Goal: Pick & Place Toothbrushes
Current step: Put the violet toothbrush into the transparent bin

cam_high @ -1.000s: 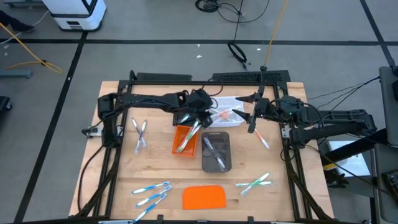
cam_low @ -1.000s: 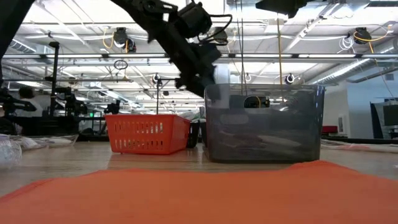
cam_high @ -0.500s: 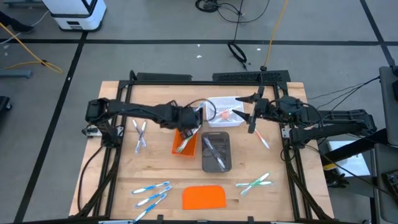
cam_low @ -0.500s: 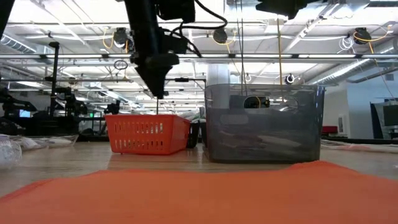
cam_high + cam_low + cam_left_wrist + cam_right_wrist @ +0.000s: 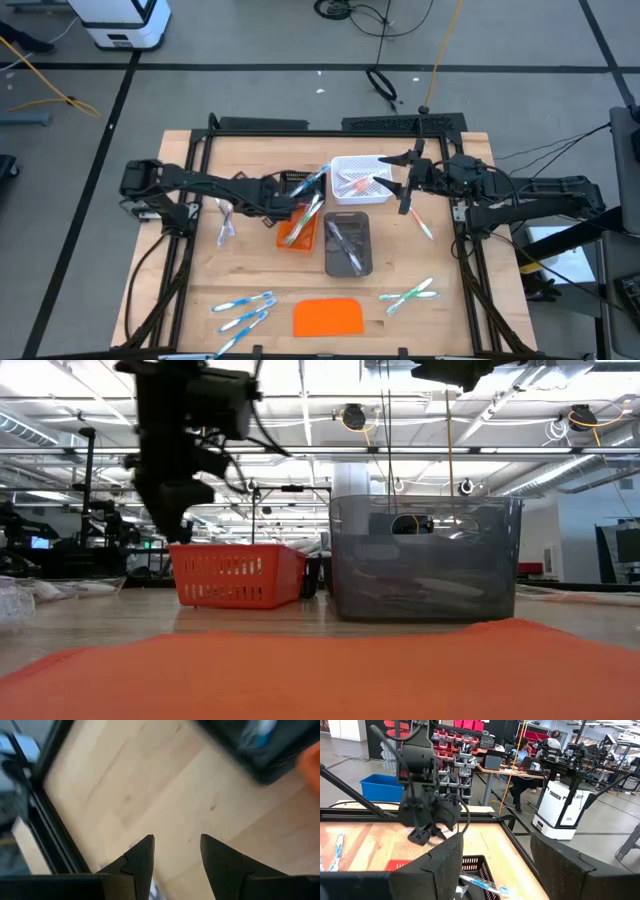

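The left gripper (image 5: 262, 205) hangs above bare wood just left of the orange tray (image 5: 297, 226) near the middle of the tabletop (image 5: 450, 310), its fingers (image 5: 141, 860) apart with nothing between them. The right gripper (image 5: 404, 185) waits near the far right part of the tabletop beside the white tray (image 5: 360, 181), fingers (image 5: 436, 865) spread wide and empty.

The toothbrushes lie in groups: 2 pale grey ones (image 5: 226, 215) crossed toward the left edge, blue ones (image 5: 243, 310) near the front left, green ones (image 5: 410, 294) near the front right, and 1 (image 5: 423, 224) toward the right edge. More rest in the orange tray, the grey tray (image 5: 348, 244), the white tray and the black tray (image 5: 300, 182). A flat orange slab (image 5: 328, 317) lies at the front edge.
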